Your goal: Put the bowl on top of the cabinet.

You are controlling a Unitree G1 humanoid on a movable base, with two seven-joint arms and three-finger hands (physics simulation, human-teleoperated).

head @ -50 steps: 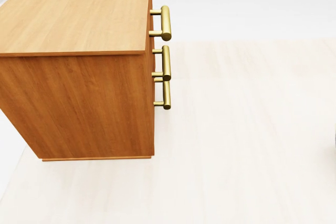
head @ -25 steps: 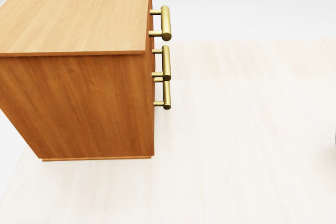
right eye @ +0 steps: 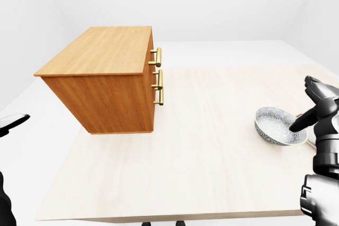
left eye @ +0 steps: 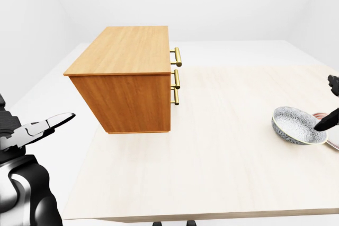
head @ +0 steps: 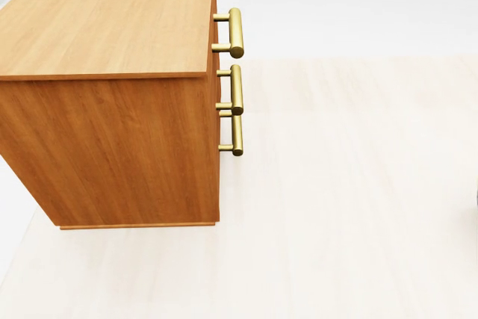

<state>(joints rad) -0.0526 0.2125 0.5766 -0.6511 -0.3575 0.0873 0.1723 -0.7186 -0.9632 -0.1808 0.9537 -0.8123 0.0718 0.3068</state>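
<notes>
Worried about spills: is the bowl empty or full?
Empty: the bowl shows a bare patterned inside, only a right hand finger in it.

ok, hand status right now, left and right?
Left hand: open, empty.
Right hand: reaching into the bowl at its rim; whether it grips cannot be told.

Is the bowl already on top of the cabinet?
No, in the left-eye view the bowl is down by the table at the right edge, near the right hand, apart from the cabinet.
</notes>
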